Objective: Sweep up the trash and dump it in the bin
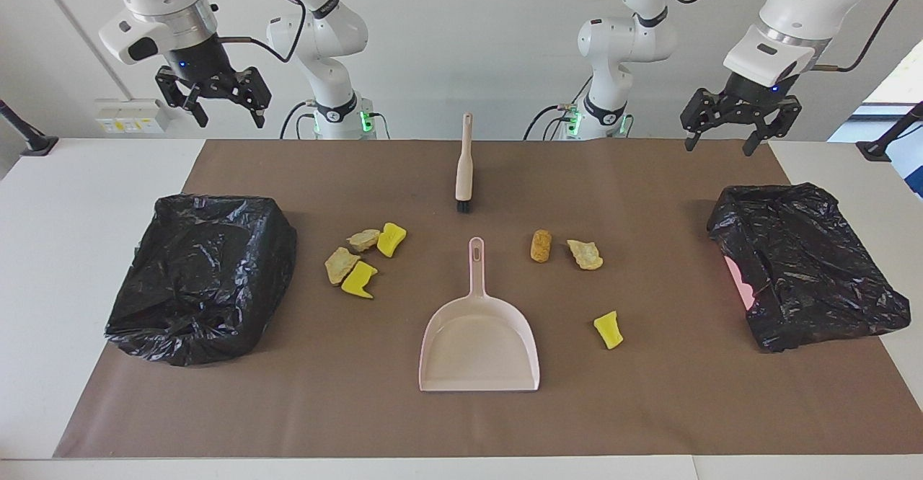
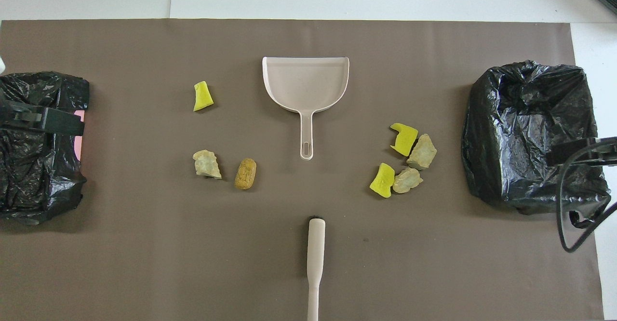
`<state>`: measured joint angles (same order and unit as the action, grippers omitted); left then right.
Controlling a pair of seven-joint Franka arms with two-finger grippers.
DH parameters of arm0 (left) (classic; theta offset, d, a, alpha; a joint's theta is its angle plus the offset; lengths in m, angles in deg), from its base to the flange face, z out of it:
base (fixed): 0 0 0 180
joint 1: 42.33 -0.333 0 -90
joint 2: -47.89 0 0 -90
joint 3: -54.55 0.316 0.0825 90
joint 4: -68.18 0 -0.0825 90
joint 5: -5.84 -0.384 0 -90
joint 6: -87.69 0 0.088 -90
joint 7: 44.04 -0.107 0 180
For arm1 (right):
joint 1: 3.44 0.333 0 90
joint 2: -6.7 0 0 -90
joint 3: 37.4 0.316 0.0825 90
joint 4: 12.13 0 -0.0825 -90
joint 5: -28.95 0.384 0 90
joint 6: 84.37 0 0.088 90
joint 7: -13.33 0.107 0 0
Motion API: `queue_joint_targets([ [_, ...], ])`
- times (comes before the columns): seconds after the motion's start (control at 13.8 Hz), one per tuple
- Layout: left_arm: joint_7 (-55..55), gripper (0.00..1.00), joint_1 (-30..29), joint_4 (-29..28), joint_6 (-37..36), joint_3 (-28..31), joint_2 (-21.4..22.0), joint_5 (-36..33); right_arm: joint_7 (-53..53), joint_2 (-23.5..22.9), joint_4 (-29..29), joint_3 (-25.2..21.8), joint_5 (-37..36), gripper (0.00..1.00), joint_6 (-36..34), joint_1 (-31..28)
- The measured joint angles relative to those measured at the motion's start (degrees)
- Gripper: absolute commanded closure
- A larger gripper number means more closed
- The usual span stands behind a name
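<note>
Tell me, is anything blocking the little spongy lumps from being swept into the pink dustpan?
Nothing visible. The seven yellow, tan and golden-brown spongy lumps lie on bare brown mat beside the pink plastic dustpan, four toward the right arm's end, three toward the left arm's. Its handle points at the beige brush.

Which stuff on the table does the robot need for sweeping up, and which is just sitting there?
Needed:
- trash lumps
- brush
- dustpan
- bin by the right arm
- bin by the left arm
- left gripper, open
- right gripper, open

Just there:
- brown mat
- wall sockets
</note>
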<state>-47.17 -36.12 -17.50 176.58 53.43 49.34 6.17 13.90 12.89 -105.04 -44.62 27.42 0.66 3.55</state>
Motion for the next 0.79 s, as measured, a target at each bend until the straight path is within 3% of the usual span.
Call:
queue_joint_targets([
  [0.43,0.00,0.00,0.04,0.52,-0.68,-0.49,0.00,0.02,1.53,-4.78,-4.82,0.38,0.12,0.00,13.96,5.79],
  [0.79,0.14,0.00,1.65,-0.31,-0.93,-2.00,0.35,0.10,10.35,-17.56,-5.01,0.71,0.55,0.00,29.21,12.40],
])
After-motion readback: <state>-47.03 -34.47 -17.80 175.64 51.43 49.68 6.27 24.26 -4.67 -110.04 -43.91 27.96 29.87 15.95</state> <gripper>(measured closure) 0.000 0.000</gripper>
